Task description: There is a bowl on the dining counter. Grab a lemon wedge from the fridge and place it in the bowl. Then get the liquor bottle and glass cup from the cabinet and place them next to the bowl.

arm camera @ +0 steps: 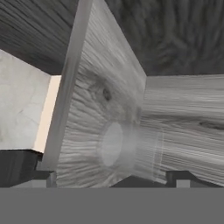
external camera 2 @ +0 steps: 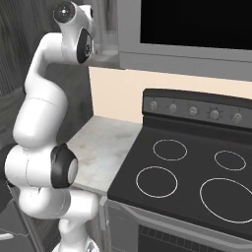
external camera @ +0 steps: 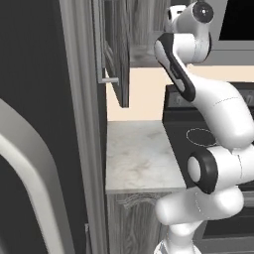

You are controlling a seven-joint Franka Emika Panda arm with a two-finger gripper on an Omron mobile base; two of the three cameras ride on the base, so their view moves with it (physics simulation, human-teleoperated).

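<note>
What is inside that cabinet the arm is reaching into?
A glass cup, faint and see-through, stands upright on the cabinet shelf between the open fingers. The open door hides the rest.

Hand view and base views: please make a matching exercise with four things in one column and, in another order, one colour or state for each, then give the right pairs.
Things:
1. glass cup
2. cabinet door
3. stove top
4. tool

Colours or states:
A. black, with white rings
B. swung open, dark grey wood grain
C. open, one dark tip each side of the cup
D. clear, faint, seen sideways in the hand view

Pairs: 1-D, 2-B, 3-A, 4-C
</note>
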